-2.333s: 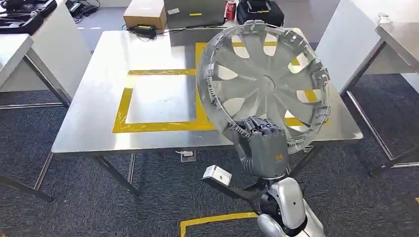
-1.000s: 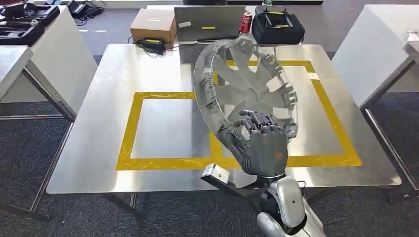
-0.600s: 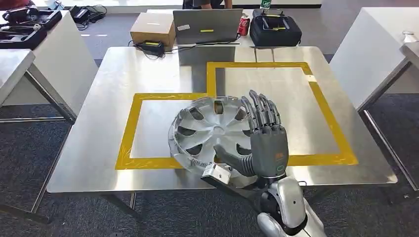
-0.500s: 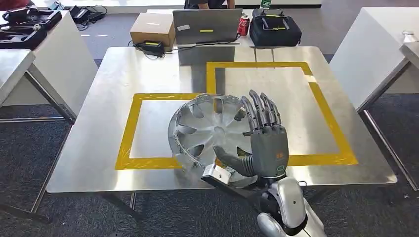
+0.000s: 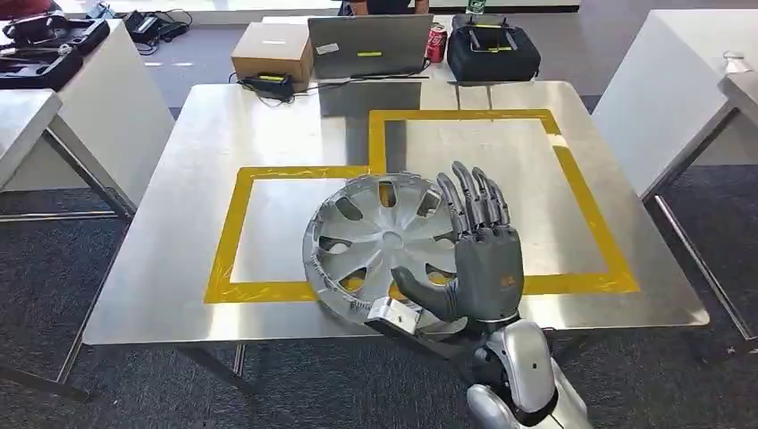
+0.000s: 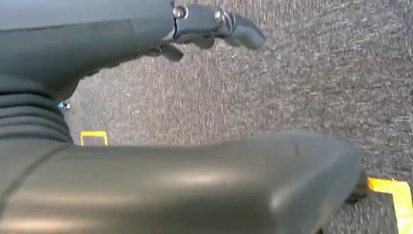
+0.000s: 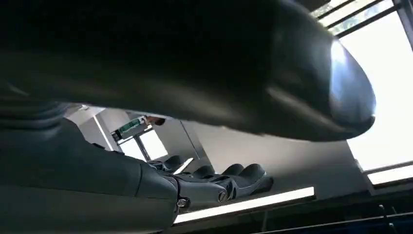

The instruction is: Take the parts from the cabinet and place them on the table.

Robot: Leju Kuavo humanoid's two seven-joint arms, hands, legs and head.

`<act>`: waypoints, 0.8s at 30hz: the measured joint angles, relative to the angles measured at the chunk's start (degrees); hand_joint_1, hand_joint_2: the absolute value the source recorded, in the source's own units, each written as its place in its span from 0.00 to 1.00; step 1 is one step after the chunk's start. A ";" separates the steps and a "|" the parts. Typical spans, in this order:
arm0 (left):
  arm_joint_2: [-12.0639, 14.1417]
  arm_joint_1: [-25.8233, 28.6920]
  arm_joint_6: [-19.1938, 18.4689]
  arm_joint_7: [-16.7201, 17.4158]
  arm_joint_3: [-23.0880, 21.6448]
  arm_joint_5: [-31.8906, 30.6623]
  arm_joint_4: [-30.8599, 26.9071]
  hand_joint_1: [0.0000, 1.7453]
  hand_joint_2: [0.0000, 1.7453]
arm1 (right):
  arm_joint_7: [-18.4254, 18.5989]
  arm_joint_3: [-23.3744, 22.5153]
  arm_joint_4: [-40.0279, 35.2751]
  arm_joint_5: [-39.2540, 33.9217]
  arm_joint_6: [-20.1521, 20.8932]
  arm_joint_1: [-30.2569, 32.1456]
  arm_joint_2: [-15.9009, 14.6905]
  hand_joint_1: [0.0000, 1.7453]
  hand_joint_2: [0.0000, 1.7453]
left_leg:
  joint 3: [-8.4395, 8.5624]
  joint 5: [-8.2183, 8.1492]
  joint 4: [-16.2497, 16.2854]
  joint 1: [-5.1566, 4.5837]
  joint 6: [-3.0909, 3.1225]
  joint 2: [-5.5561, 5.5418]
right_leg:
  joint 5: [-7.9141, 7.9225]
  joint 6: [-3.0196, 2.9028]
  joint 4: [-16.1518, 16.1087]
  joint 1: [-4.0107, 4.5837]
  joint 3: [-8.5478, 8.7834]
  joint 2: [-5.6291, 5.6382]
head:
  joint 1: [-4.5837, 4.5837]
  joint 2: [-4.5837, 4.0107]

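surface (image 5: 179, 241): steel, taped with yellow squares, laptop and box at far edge.
hubcap (image 5: 380, 246): lay flat near front edge, over the tape line; a second earlier it stood tilted in the grip.
right hand (image 5: 478, 259): fingers spread, just released, hovering beside it.
left hand (image 6: 195, 29): hung over carpet, fingers loosely apart, holding nothing.
task: this part looked delivered.

Hubcap (image 5: 380, 246) silver plastic, semi-gloss. Table (image 5: 179, 223) brushed steel, reflective, yellow tape (image 5: 234, 228) glossy, wrinkled. Floor carpet (image 5: 116, 375) rough grey. Box (image 5: 271, 49) matt cardboard, upper left.
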 joint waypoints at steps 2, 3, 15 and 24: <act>-0.02 -0.03 0.00 0.00 0.02 0.00 -0.02 0.00 0.00 | -0.04 0.00 0.00 -0.02 0.00 -0.28 0.00 0.00 0.00 | -0.99 0.21 1.27 0.39 -1.17 -0.08 | 2.96 0.86 -9.63 -0.80 4.46 -0.28 | 0.11 0.00; 0.26 0.01 0.11 0.11 0.09 -0.02 -0.09 0.00 0.00 | -0.07 0.02 0.00 -0.04 0.02 -0.26 0.02 0.00 0.00 | -1.19 0.35 1.48 0.16 -1.88 -0.26 | 3.37 0.41 -8.96 -0.08 3.49 0.17 | 0.35 0.00; 0.22 0.01 0.18 0.37 0.33 -0.39 0.00 0.00 0.00 | -0.24 0.02 0.07 -0.07 0.04 -0.67 0.20 0.00 0.00 | -1.69 -9.52 13.60 -0.49 -2.48 -0.24 | 8.56 -4.15 -8.40 1.22 -1.81 -0.24 | -0.09 0.00; 0.17 -0.48 0.04 0.42 0.33 -0.72 -0.07 0.00 0.00 | -0.26 0.04 0.09 -0.44 0.00 -1.04 0.15 0.00 0.00 | 5.44 -4.66 0.02 -1.42 0.95 0.26 | 7.76 -1.69 -6.63 1.31 -3.76 -0.15 | 0.17 0.00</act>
